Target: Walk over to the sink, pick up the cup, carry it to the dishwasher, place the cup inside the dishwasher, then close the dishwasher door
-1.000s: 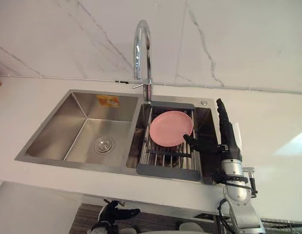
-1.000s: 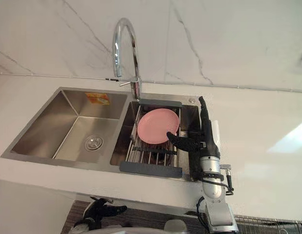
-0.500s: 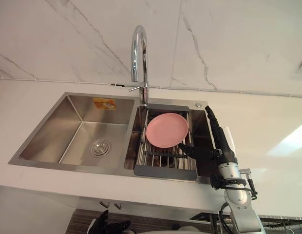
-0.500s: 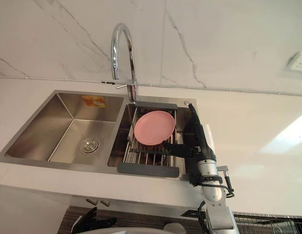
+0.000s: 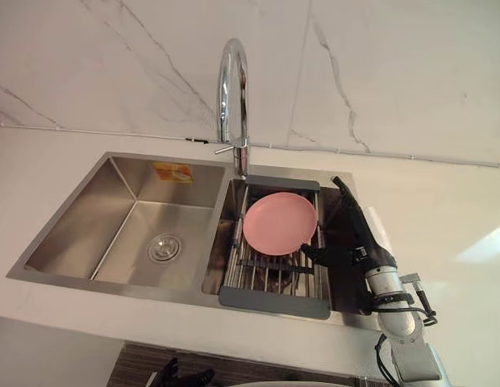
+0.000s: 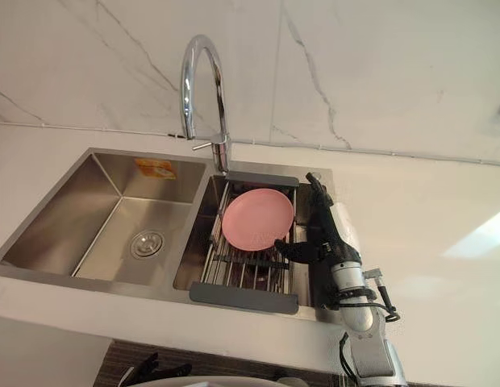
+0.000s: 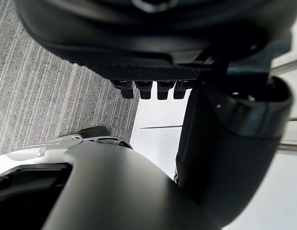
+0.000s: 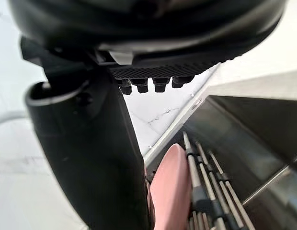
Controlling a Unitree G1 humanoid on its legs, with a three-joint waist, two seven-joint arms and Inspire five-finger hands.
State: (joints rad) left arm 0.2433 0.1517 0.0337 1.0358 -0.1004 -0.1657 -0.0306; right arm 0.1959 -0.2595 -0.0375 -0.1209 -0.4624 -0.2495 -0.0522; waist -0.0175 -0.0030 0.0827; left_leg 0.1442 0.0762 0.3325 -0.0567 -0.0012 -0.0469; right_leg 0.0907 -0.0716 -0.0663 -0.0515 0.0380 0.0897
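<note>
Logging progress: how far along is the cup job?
Done: it stands at the sink. In hand: the right hand reaches open beside the pink plate, holding nothing. The left hand hangs low. Left: grabbing the cup, loading the dishwasher, shutting its door.

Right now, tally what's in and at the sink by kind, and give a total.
Faucet: 1
Basins: 2
Drain: 1
Rack: 1
Plate: 1
Sticker: 1
Total: 7
</note>
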